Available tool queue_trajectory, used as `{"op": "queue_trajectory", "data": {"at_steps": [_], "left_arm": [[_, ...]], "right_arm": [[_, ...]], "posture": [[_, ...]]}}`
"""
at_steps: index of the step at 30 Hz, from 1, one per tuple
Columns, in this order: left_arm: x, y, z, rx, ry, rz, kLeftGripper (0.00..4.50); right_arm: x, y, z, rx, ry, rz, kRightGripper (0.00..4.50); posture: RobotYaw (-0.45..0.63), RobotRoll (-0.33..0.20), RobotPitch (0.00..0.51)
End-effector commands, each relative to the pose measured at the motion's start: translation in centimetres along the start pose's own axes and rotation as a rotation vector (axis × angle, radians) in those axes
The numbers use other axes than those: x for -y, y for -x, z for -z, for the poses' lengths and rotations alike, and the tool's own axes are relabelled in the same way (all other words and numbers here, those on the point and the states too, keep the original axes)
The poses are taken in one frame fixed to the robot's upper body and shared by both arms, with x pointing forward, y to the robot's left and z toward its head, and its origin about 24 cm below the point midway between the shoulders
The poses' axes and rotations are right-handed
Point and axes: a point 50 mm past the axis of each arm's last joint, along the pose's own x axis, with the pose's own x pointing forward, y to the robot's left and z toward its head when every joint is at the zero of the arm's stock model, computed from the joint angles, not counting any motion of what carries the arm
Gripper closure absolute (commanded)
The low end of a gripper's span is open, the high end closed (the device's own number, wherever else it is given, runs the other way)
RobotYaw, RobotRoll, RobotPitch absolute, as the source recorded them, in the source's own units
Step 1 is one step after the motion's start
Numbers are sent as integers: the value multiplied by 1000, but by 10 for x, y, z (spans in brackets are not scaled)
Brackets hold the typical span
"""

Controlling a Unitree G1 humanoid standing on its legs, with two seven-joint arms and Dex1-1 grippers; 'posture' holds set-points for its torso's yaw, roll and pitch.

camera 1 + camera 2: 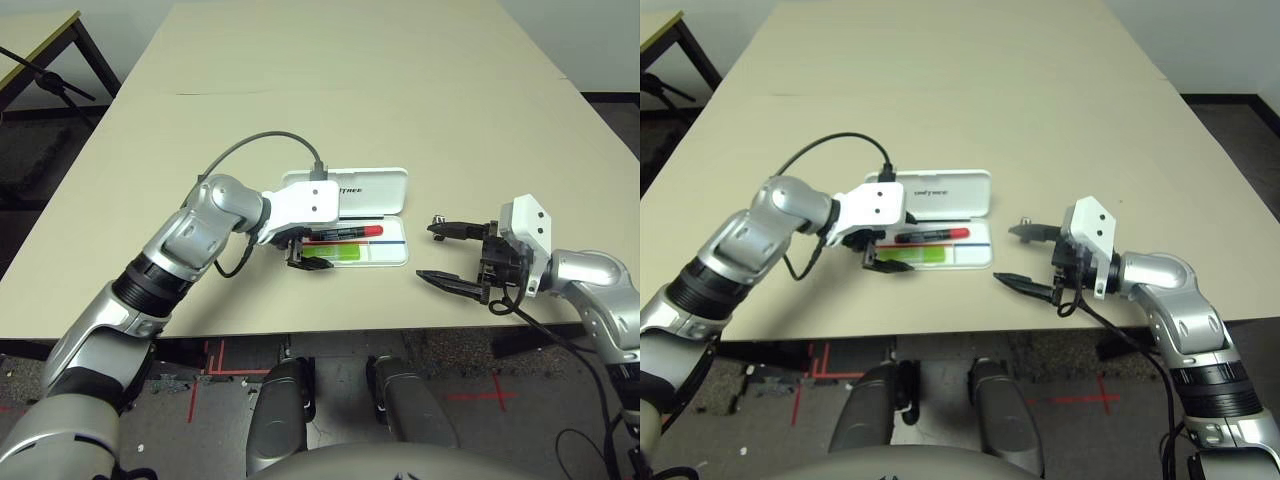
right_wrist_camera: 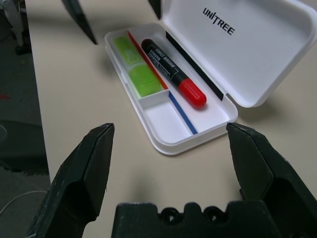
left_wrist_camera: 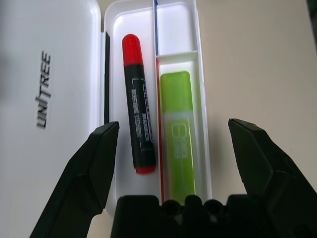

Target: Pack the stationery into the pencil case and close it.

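Left gripper [image 1: 306,257] hangs wide open and empty over the near left end of the flat white hard-plastic pencil case [image 1: 385,255], which lies open mid-table, its raised lid [image 1: 372,190] printed "UNITREE". Inside rest a red marker with a black labelled barrel [image 3: 138,130] and a lime-green flat stick [image 3: 179,134]. Right gripper [image 1: 458,258], also spread and empty, waits beside. Stiff, light and probably slippery, the lid looks best pushed at its free edge

White pencil case [image 3: 69,99], lid has "UNITREE" in dark grey letters, and inside there's a thin stripe that's red at one end, blue at the other. The marker [image 3: 137,106] is black in the middle with red ends and white print. Flat stick [image 3: 178,134] is lime green. Table [image 1: 350,90] is plain beige.
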Motion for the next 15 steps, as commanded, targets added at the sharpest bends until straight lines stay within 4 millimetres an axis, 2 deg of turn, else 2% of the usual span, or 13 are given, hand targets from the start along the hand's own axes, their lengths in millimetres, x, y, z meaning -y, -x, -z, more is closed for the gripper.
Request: {"op": "queue_trajectory", "data": {"at_steps": [1,7,11,15], "left_arm": [[5,14,6,12,19,-13,16],[5,39,23,44,62,-89,16],[7,47,27,59,73,-108,16],[9,49,31,57,73,-128,16]], "right_arm": [[2,-2,1,4,-10,-2,0],[7,-2,1,8,-17,12,0],[12,1,0,22,-46,41,0],[21,7,-8,56,-103,144,0]], "posture": [[-108,0,154],[-86,0,154],[-69,0,153],[-53,0,155]]}}
